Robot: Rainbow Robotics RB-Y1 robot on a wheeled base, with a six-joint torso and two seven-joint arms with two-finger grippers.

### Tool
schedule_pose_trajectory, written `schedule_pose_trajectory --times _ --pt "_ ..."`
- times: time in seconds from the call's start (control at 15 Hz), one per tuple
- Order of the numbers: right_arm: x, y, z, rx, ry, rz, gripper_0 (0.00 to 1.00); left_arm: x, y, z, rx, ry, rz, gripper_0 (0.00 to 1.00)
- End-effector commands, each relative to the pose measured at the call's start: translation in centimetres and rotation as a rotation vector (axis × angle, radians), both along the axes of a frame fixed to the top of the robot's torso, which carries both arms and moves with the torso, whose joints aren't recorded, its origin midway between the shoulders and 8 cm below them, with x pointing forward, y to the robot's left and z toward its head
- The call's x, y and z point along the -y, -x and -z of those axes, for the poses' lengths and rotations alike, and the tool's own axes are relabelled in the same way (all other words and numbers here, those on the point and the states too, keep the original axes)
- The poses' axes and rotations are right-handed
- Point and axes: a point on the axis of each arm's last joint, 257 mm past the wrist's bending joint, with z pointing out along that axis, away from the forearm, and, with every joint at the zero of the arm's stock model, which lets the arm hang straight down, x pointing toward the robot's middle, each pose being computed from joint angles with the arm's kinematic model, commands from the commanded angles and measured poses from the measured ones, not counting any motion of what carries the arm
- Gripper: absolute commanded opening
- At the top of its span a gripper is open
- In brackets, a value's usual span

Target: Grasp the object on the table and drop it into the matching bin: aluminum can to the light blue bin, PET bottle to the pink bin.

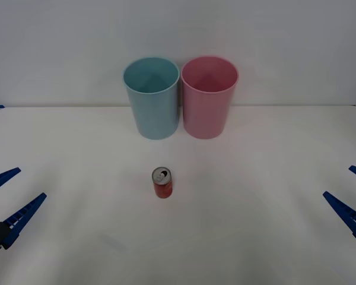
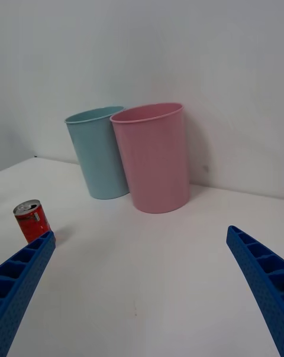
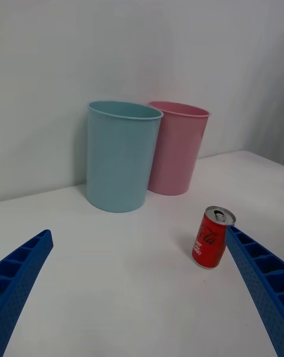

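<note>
Nothing of the task appears done yet. At the lower left of the front frame the left gripper (image 1: pixel 9 199) is raised with its jaws spread wide and holding nothing; at the lower right the right gripper (image 1: pixel 355 197) is likewise released and empty. Farther in, just left of frame centre, the aluminum can (image 1: pixel 162 183) stands upright on the white tabletop (image 1: pixel 267 178), untouched and well apart from both grippers. Beyond it, at upper centre, the light blue bin (image 1: pixel 152 98) stands just beside the pink bin (image 1: pixel 208 97). Grasping, carrying and dropping into the light blue bin all remain.
</note>
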Motion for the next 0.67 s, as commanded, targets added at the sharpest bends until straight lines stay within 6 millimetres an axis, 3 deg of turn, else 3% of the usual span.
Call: schedule_pose_trajectory --times 0.07,0.67 --pt "0.0 0.0 0.0 0.0 0.0 0.0 1.0 0.0 0.0 0.0 0.0 0.0 0.0 1.0" --pt "-2.5 -0.1 1.0 -0.018 -0.015 -0.041 1.0 0.0 0.0 0.0 0.0 0.0 0.0 1.0"
